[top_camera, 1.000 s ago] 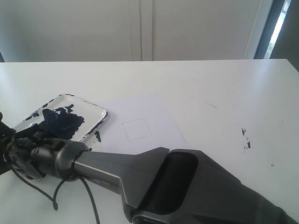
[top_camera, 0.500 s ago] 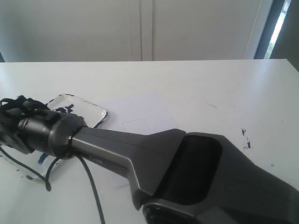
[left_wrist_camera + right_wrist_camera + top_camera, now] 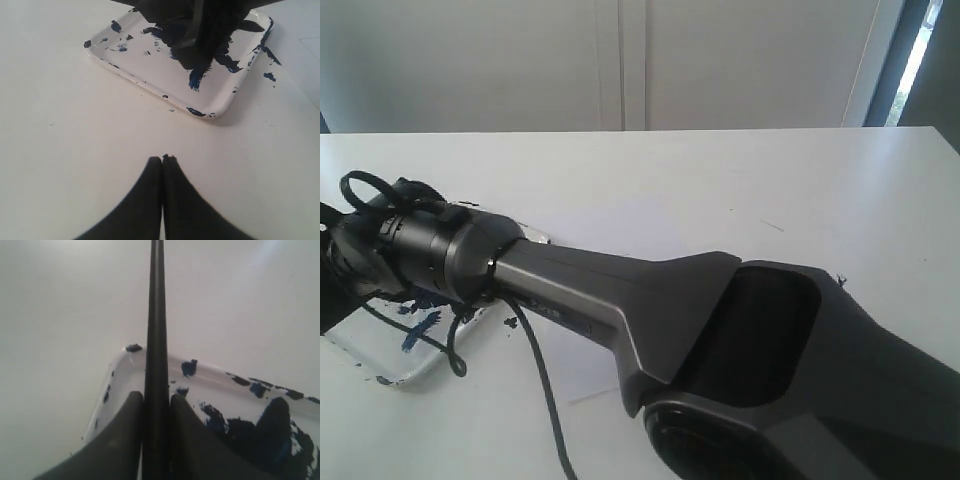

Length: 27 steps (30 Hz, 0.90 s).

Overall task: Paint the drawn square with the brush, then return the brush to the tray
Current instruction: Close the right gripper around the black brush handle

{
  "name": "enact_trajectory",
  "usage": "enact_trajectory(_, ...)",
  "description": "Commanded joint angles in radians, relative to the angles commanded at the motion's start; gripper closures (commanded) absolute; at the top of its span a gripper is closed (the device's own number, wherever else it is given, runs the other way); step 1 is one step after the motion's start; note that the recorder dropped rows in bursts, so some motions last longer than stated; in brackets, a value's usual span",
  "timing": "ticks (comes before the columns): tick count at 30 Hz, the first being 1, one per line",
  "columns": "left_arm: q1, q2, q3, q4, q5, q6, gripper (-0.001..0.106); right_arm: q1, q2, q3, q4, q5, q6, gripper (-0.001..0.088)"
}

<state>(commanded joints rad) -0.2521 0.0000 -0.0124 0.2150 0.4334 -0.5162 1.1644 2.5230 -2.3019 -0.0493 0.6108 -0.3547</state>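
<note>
Right wrist view: we see the right gripper (image 3: pixel 156 401) with its jaws clamped on the brush (image 3: pixel 156 315), whose handle runs out over a corner of the tray (image 3: pixel 116 365).
Left gripper (image 3: pixel 162 159): jaws pressed together, empty, above the bare table (image 3: pixel 60 150) just short of the tray.
Drawn square: hidden behind the right arm (image 3: pixel 620 290) in the exterior view, with just a corner showing in the left wrist view.
Brush tip: out of our sight.
Risk: we judge a loaded tip could drip on the table on its way to the square. A low lift might catch the tray's rim and twist the handle in the grip.
</note>
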Motion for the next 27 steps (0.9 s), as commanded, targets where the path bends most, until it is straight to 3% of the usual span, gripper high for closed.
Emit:
enact_trajectory(3, 0.0, 0.0, 0.0, 0.002, 0.0, 0.0, 0.1, -0.011, -0.006, 0.0, 0.067, 0.066, -0.126, 0.0868)
enact_trajectory(8, 0.0, 0.0, 0.0, 0.002, 0.0, 0.0, 0.1, -0.023, -0.03, 0.0, 0.332, 0.167, -0.481, 0.0868)
enact_trajectory(10, 0.0, 0.0, 0.0, 0.002, 0.0, 0.0, 0.1, -0.027, -0.032, 0.0, 0.377, 0.221, -0.561, 0.0868)
enact_trajectory(15, 0.0, 0.0, 0.0, 0.002, 0.0, 0.0, 0.1, -0.072, -0.026, 0.0, 0.383, 0.351, -0.618, 0.0868)
enact_trajectory(19, 0.0, 0.0, 0.0, 0.002, 0.0, 0.0, 0.1, -0.102, -0.008, 0.0, 0.414, 0.269, -0.61, 0.0868)
enact_trajectory(27, 0.0, 0.0, 0.0, 0.002, 0.0, 0.0, 0.1, -0.105, 0.052, 0.0, 0.465, 0.247, -0.679, 0.0868)
